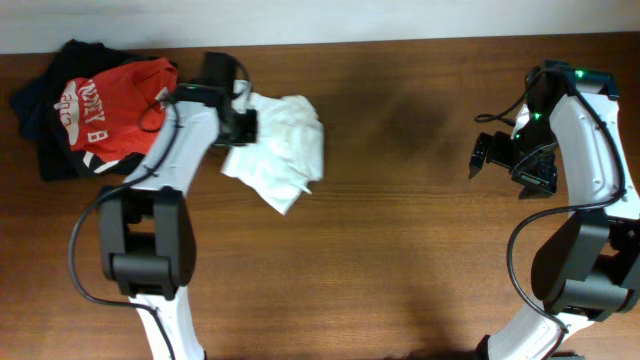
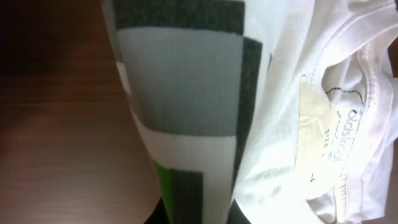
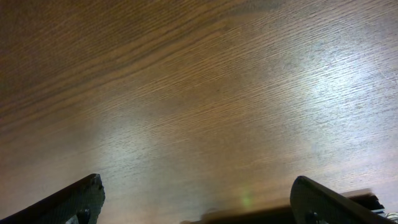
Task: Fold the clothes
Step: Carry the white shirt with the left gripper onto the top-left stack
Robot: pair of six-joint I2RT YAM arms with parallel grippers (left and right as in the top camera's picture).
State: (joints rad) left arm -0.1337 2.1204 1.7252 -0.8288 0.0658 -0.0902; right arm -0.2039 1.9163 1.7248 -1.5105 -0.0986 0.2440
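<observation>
Overhead, white garment (image 1: 282, 150): crumpled against the left gripper (image 1: 243, 122), extended from it toward the right gripper (image 1: 482, 155), which is well apart.
Left wrist, left gripper: jaws closed on cloth; the view is filled by the white garment.
Right wrist, right gripper: jaws spread, nothing held, over bare table (image 3: 199, 93).

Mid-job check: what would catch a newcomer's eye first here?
A red shirt tops a dark pile at the overhead view's upper left. Beside it hangs a crumpled white garment, the left hand at its edge. The right hand hangs open over the bare table.
</observation>
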